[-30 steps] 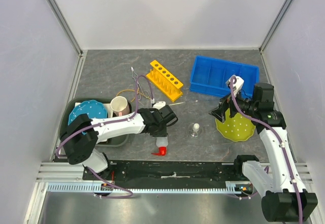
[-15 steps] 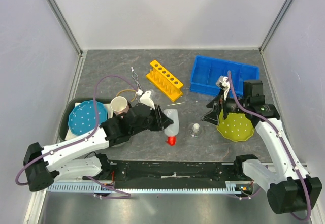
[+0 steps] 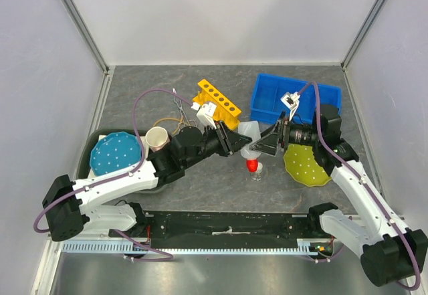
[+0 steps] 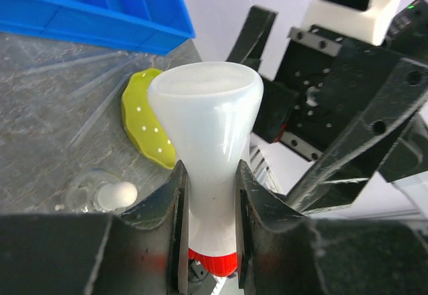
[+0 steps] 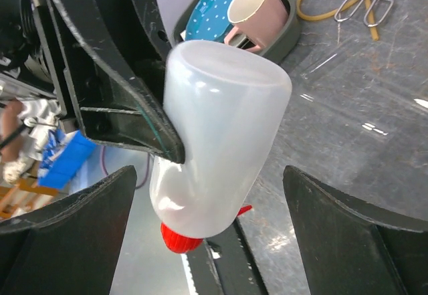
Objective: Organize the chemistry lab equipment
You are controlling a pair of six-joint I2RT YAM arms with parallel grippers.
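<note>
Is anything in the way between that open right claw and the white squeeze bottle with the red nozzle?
Nothing visible. The white squeeze bottle with the red nozzle appears to sit between the fingers of the open right gripper. The left gripper pinches it around the middle.

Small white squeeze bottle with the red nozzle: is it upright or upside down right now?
Neither, it is on its side. The white squeeze bottle is pinched in the left gripper, red nozzle toward the front and flat base toward the back.
</note>
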